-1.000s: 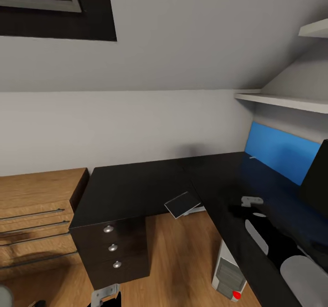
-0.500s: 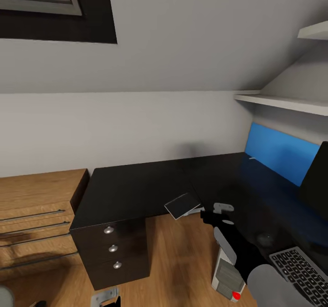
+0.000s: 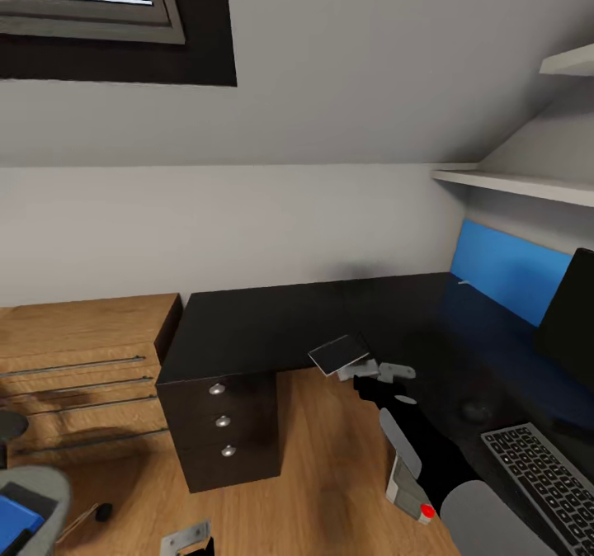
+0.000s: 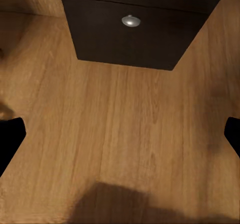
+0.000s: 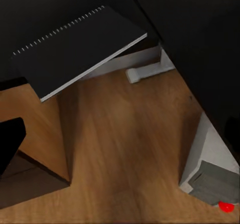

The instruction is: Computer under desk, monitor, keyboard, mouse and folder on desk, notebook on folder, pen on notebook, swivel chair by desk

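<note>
The camera has swung since a second ago: the keyboard (image 3: 544, 482) now shows at the lower right of the head view, and the swivel chair (image 3: 29, 490) with the blue folder (image 3: 16, 516) on its seat has come in at the lower left. The right gripper (image 3: 381, 370), which lay over the bench (image 3: 272, 325) at the right, has drawn in beside the notebook (image 3: 340, 354) that overhangs the bench's inner corner at centre frame; I judge the folder the next pick, since it must reach the bench first. Its fingers look parted and empty in the right wrist view, the left gripper's (image 4: 120, 139) wide apart over the wooden floor (image 4: 125, 124). The monitor (image 3: 569, 317) stands at the right edge, the mouse (image 3: 477, 412) just before it, the computer (image 3: 406, 482) below. A wooden dresser (image 3: 82, 358) sits at the left, a window (image 3: 91, 3) at the upper left.
</note>
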### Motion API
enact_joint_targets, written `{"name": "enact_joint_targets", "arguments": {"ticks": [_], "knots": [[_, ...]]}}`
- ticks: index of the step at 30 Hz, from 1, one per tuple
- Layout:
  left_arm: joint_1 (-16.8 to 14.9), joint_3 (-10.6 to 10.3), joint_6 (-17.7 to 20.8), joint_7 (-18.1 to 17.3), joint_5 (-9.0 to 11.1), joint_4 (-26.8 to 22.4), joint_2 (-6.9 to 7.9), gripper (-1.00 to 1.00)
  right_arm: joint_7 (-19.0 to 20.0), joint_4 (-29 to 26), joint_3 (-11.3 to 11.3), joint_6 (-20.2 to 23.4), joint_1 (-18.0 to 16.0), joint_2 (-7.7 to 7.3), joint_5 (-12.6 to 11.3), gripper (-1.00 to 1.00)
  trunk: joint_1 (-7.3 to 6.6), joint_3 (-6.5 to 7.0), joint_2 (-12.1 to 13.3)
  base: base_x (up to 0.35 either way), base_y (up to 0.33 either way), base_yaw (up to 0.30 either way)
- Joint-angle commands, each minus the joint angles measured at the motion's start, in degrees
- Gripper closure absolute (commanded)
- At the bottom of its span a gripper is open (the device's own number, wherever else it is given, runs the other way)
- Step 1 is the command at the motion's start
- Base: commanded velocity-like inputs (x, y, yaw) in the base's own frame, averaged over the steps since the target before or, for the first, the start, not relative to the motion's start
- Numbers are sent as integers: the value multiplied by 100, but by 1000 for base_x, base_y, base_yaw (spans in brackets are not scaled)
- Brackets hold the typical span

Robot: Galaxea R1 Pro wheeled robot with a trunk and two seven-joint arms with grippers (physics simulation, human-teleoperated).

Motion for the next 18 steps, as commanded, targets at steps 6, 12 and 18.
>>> {"name": "enact_joint_targets", "arguments": {"ticks": [6, 12, 18], "knots": [[0, -13, 26, 38, 46, -9, 2, -100, -299, -6, 50, 19, -3, 3, -50, -100, -3, -7, -5, -336, 0, 272], [0, -13, 22, 51, 46, -6, 2, -100, -461, 7, 684, 19, 5, 13, -55, -100, -3, -26, -5, -313, -59, 272], [0, 7, 10, 56, 47, -18, 51, -100, -521, 144, 1082, -100, 193, 14, -98, -100, -25, -37, 35, -78, -26, 258]]}}
